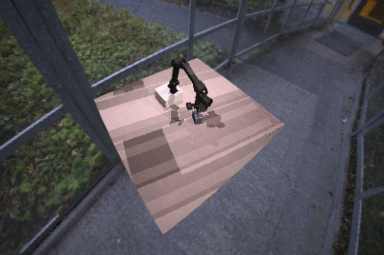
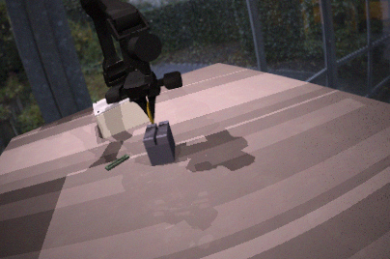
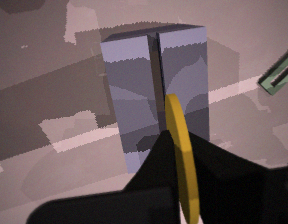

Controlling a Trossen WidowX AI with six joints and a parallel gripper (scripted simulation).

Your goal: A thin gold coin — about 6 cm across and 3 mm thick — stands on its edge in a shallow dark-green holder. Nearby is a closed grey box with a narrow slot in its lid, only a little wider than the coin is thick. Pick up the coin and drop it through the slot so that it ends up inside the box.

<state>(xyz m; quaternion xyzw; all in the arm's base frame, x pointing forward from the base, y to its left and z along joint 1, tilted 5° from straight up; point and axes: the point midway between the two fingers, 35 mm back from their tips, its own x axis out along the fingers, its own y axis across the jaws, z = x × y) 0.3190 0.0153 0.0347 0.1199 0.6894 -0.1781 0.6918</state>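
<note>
The gripper (image 3: 181, 165) is clenched on the gold coin (image 3: 181, 150), held edge-on above the grey box (image 3: 155, 90). The coin's edge appears roughly lined up with the box's slot (image 3: 156, 70), just above it. The green holder (image 2: 117, 162) lies on the table (image 2: 290, 158) beside the box.

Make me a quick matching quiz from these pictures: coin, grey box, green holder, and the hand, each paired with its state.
Things:
1. coin
2. grey box
3. green holder
4. hand

States:
A. lies with nothing in it
B. gripped on edge above the slot
C. shut on a thin disc
D. stands with its slot facing up

Pairs: 1-B, 2-D, 3-A, 4-C
</note>
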